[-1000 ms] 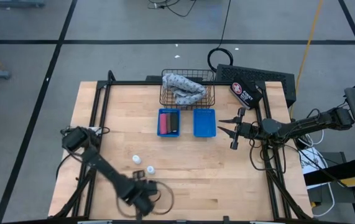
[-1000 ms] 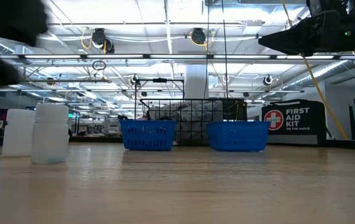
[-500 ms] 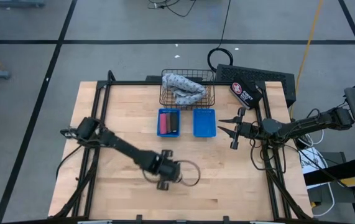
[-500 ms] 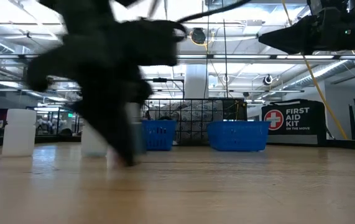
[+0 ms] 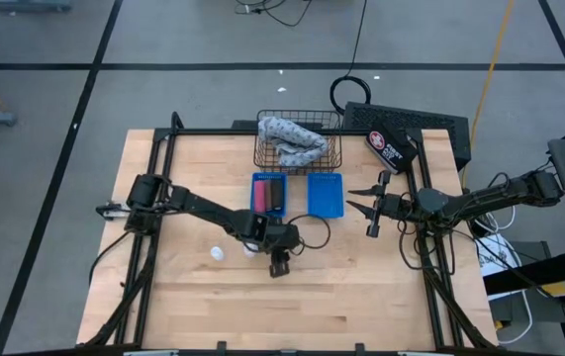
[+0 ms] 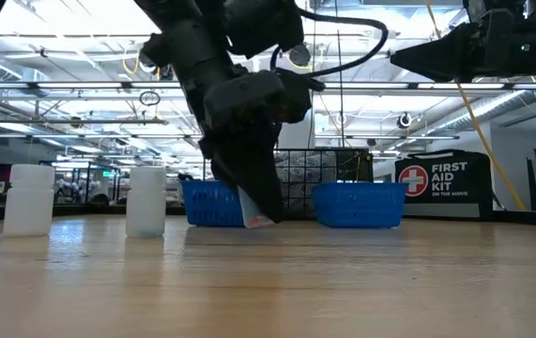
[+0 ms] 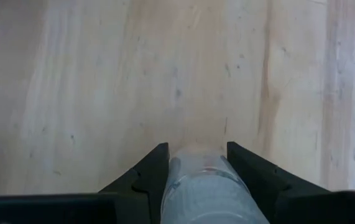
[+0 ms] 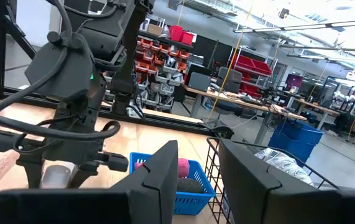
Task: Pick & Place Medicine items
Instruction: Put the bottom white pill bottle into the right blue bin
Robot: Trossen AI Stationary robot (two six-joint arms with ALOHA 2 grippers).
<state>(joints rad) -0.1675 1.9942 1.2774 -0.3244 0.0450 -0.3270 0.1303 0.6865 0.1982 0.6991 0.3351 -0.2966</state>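
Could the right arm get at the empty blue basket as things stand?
Probably yes. The right gripper hangs just beside the empty blue basket, with nothing between them; the left gripper, shut on a white bottle, is nearer the table's front.

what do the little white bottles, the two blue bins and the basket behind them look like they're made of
White bottles: probably matte, slightly translucent plastic; light glows softly through them. Blue bins: likely moulded plastic, with a uniform saturated colour and slotted walls in the low view. Basket: thin dark metal wire, an open grid you can see through. Tabletop: pale wood with visible grain.
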